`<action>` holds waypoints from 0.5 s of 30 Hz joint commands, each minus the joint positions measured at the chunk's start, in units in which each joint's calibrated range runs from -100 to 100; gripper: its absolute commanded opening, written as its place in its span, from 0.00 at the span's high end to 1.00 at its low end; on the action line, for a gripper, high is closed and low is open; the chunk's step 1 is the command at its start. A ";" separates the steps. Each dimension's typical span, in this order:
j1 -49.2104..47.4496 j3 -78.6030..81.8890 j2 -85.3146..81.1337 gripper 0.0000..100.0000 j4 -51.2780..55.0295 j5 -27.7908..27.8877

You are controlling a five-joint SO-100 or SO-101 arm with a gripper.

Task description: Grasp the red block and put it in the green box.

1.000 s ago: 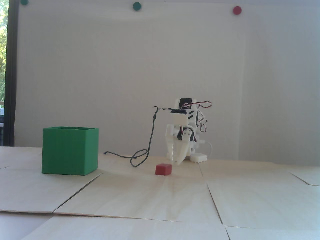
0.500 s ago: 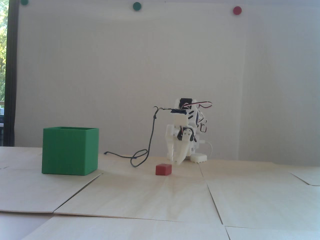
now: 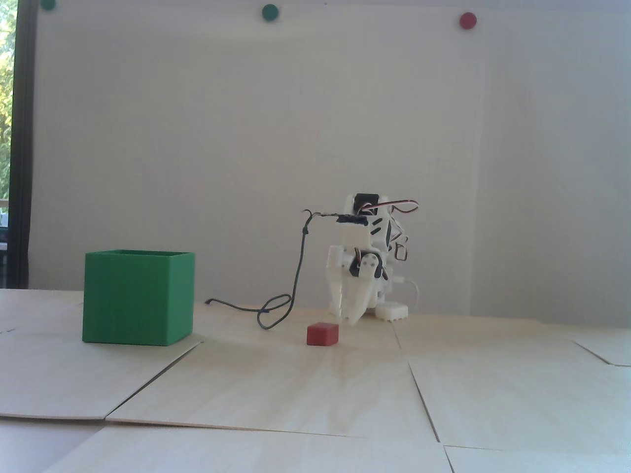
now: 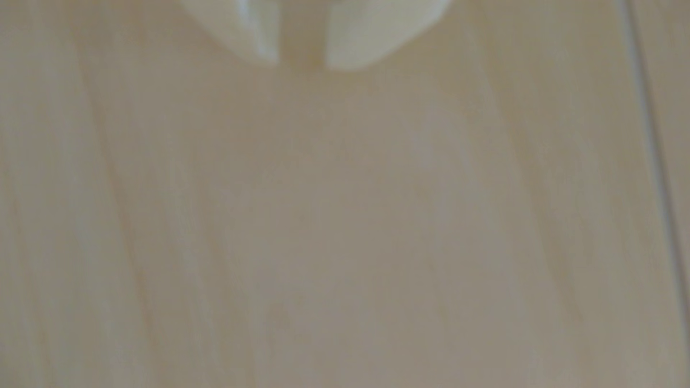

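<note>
In the fixed view the red block [image 3: 322,334] lies on the pale wooden table, a little right of centre. The green box [image 3: 133,300] stands upright at the left, open at the top, well apart from the block. My white gripper [image 3: 349,320] points down just behind and to the right of the block, tips close to the table and not touching the block. Its fingers meet at the tips and hold nothing. In the wrist view my gripper [image 4: 302,63] shows only a thin slit over bare blurred wood; block and box are out of that view.
A dark cable [image 3: 296,276] hangs from the arm and loops on the table between box and arm. The arm's base [image 3: 392,311] sits behind the gripper. Seams [image 3: 419,389] run between the table's wooden panels. Coloured dots [image 3: 467,20] are on the back wall.
</note>
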 commanded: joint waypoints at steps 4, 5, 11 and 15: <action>-0.07 0.83 -0.83 0.97 1.68 -0.23; -0.07 0.83 -0.83 0.97 1.68 -0.23; -0.07 0.83 -0.83 0.97 1.68 -0.23; -3.93 0.83 -0.28 0.98 1.51 -0.28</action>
